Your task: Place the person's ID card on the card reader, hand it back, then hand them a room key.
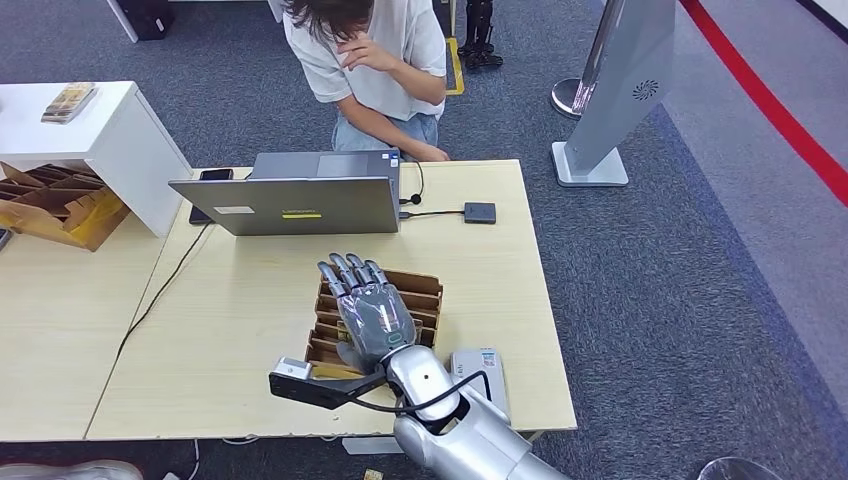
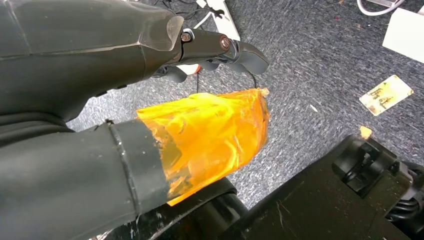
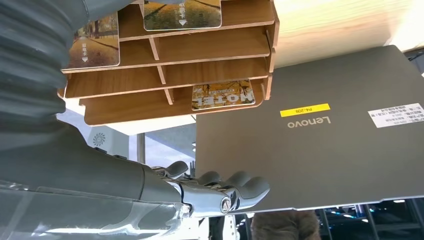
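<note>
My right hand hovers flat over the wooden card rack in the middle of the table, fingers stretched toward the laptop, holding nothing. In the right wrist view that hand is empty, and the rack holds several room key cards, one printed HOTEL. The small black card reader lies on the table right of the laptop, joined to it by a cable. A person sits behind the table with one hand on its far edge. My left hand hangs over the floor, empty.
A phone lies behind the laptop's left corner. A white box sits near the table's front edge by my right arm. A white cabinet and a cardboard box stand at left. One card lies on the carpet.
</note>
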Tool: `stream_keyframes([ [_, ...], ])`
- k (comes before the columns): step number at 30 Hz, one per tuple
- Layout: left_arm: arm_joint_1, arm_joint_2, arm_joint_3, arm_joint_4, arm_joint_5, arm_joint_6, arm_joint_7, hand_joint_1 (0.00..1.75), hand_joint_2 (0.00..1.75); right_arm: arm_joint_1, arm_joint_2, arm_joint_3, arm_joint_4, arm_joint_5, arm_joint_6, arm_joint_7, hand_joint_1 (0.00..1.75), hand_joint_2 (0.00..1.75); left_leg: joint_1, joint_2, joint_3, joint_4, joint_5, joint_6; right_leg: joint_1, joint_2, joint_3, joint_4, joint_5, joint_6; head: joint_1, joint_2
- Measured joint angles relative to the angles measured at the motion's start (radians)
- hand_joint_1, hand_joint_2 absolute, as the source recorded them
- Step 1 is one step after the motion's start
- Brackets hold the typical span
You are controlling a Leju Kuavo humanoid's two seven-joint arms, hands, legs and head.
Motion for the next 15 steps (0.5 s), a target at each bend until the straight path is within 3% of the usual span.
stream_keyframes([
  [15, -0.005, -0.004, -0.018, 0.0, -0.002, -0.009, 0.008, 0.0, 0.0, -0.019, 0.014, -0.022, 0.046, -0.059, -0.036, -0.008, 0.0, 1.75, 0.0, 0.0, 0.0, 0.0, 0.0, 0.0, 0.0, 0.0, 0.0, 0.0, 0.0, 0.0, 0.0, 0.0],
])
